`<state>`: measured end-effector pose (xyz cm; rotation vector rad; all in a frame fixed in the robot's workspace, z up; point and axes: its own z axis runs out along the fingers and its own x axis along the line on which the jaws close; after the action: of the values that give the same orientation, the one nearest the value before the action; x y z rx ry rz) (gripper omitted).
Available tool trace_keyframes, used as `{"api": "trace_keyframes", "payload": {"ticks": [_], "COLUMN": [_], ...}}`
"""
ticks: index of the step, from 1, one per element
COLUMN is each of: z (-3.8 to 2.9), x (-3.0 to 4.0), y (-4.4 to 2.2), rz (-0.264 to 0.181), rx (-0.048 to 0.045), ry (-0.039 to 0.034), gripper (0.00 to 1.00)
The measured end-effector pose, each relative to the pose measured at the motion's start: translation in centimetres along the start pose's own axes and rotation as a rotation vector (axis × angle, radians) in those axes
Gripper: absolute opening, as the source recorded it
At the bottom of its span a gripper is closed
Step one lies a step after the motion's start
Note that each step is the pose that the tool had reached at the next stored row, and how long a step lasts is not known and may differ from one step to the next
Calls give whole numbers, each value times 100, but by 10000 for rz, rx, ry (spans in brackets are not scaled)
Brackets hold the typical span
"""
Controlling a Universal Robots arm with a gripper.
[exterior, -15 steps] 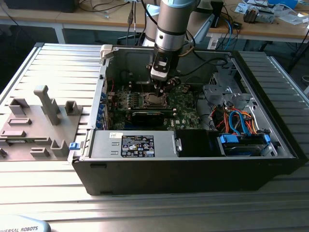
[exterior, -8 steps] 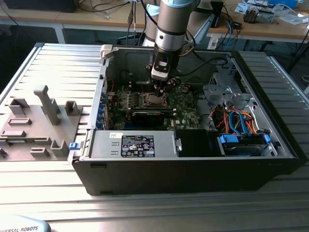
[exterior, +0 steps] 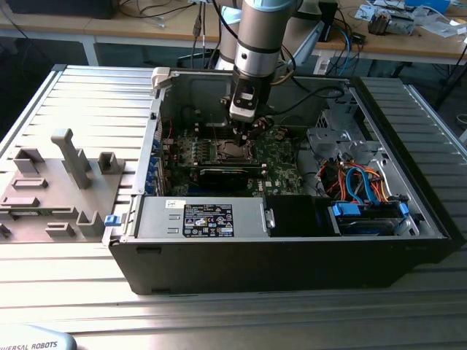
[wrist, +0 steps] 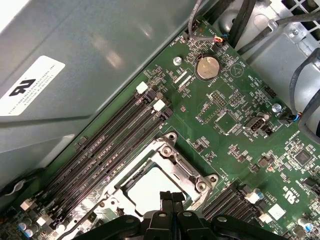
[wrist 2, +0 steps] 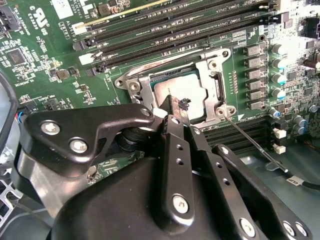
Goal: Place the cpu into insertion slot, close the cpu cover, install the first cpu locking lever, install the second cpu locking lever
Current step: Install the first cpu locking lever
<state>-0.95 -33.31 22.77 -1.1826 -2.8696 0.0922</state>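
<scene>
**Pincer clenched over the seated cpu**

A ridged metal tabletop (exterior: 87,95) carried an open computer case (exterior: 292,255), and the arm (exterior: 261,36) reached down into it over the green motherboard (exterior: 281,157). The pincer (wrist 2: 176,107) was clenched, its fingers pressed together with nothing visible between them. In the second wrist view its tip sat at the edge of the cpu (wrist 2: 187,87). The cpu lay flat in the insertion slot (exterior: 235,151), silver top up. The cpu cover (wrist 2: 212,67) lay down around it – the frame ringed the chip, which showed through the cut-out. One thin locking lever (wrist 2: 255,145) ran out from a corner of the cover across the board.
</scene>
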Motion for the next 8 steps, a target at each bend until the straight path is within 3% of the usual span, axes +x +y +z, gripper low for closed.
{"api": "trace_keyframes", "payload": {"ticks": [8], "z": [0], "x": [0], "y": [0], "rz": [-184], "rx": [3], "ry": [-12], "gripper": [11]}}
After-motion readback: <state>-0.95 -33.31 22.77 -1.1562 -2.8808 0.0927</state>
